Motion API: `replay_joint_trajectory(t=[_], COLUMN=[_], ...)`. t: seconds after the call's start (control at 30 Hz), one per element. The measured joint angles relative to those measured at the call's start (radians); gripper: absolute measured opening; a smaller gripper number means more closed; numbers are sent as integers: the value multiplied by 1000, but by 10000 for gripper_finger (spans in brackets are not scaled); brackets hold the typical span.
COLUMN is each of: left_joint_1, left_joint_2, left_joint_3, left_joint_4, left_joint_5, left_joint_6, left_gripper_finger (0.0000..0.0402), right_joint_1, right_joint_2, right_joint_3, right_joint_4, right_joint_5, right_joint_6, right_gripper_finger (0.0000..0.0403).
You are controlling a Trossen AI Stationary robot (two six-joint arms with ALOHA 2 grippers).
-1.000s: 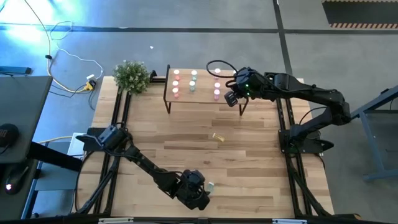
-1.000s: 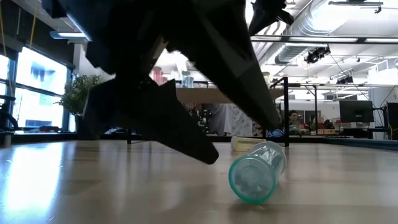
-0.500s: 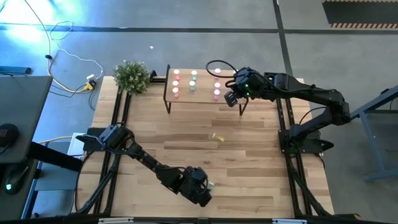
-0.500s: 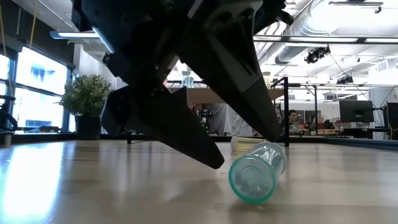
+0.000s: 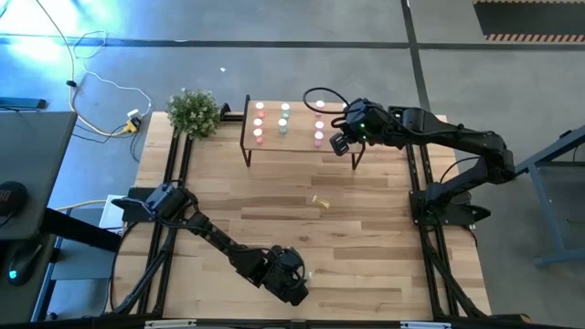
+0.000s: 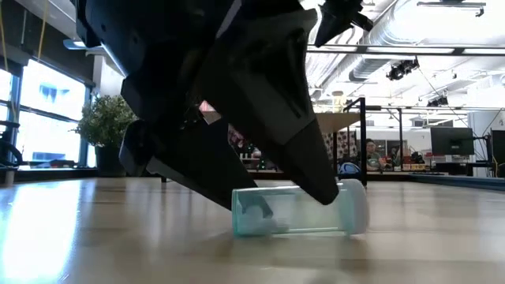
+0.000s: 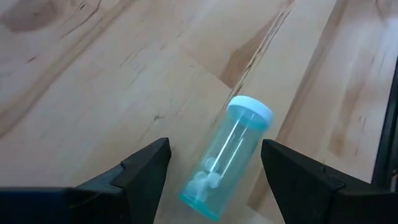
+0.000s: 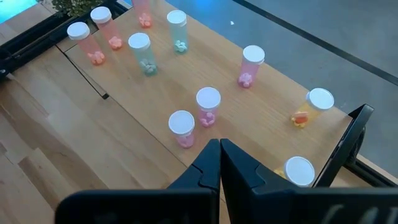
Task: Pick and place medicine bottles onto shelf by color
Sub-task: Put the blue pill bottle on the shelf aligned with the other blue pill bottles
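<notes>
Left tool [image 7: 214, 171] open, low over the near edge of the desk [image 5: 274, 201], at about six o'clock from the desk's middle in the high view. Mint-green bottle [image 7: 225, 158] on its side on the planks, lying in the gap between the two dark fingers [image 7: 146, 171] without touching either, as far as the left wrist view shows. Long axis not square to the gap: white cap [image 7: 250, 109] pointing outward toward one o'clock in that view, open-looking base back near the wrist, so slightly skewed toward one finger. Seen level in the low view, same bottle [image 6: 300, 213] lying flat, broadside to the camera, fingers straddling it from above. Judged: a straight closing here likely to meet the body at a slant and roll or twist it; a small turn of the wrist to set the fingers across the barrel looks worthwhile first.

Right tool [image 8: 219, 163] closed on nothing, hovering at the right end of the shelf [image 5: 302, 137], which stands at twelve o'clock on the desk. Bottles upright there in colour rows. One more small yellow bottle [image 5: 320, 202] lying loose near the desk's middle, at about one o'clock from the left tool, well apart from both arms.

Left arm plainly the nearer one for the mint-green bottle; shelf a long reach away, toward twelve o'clock.
</notes>
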Motion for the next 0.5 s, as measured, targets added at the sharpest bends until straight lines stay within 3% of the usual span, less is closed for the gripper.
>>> replay_joint_trajectory(t=[0.5], left_joint_1=[3], left_joint_2=[-1], left_joint_3=[2], left_joint_4=[-82], left_joint_5=[55], left_joint_6=[305], left_gripper_finger=[211], right_joint_1=[0], right_joint_2=[0], right_joint_3=[0], right_joint_4=[0], right_joint_5=[0], right_joint_6=[0], right_gripper_finger=[0])
